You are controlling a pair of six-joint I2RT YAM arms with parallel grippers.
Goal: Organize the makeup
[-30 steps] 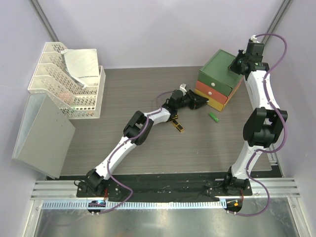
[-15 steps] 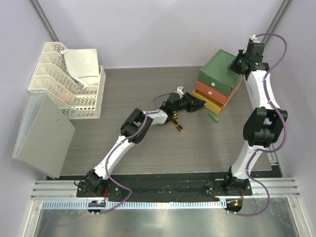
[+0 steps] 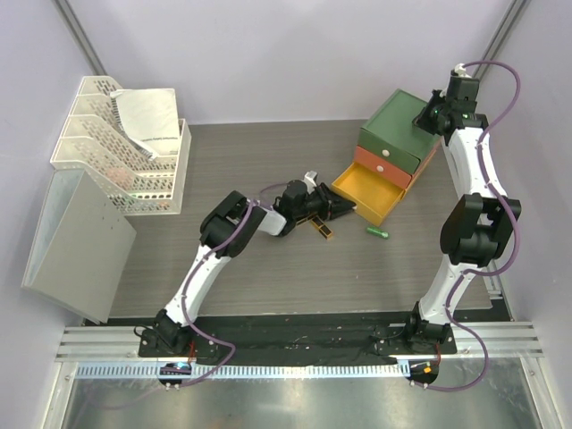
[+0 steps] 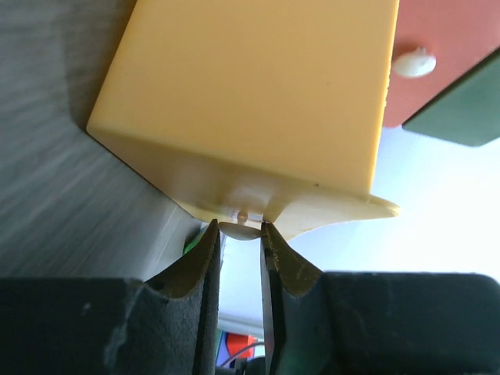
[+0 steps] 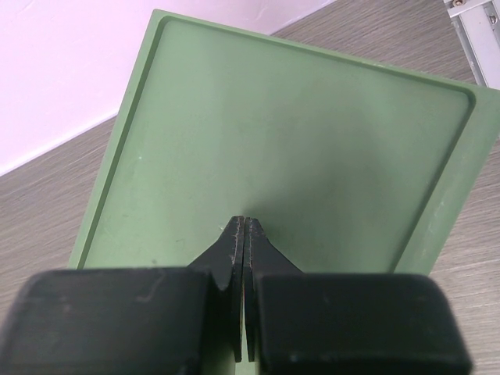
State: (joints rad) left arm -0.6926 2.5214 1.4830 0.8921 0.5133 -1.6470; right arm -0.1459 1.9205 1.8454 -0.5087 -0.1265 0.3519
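Trays of white mesh (image 3: 116, 147) stand at the far left of the worktop (image 3: 223, 268), right behind a white box. Toward the middle, the left tool (image 3: 347, 208) is clamped on the small white knob (image 4: 240, 227) of the yellow drawer (image 3: 368, 189), its two fingers pinching the knob from either side. A black-gold stick (image 3: 323, 229) lies on the worktop just beside that tool, on its near side. The yellow drawer stands out from the bottom of the drawer box (image 3: 393, 134) – the orange drawer (image 3: 386, 161) above it sits flush. A green tube (image 3: 377, 231) lies on the worktop near the open drawer's front corner, not touching it. At the right, the right tool (image 5: 244, 223) has its fingers pressed together, tips over the box's green top.
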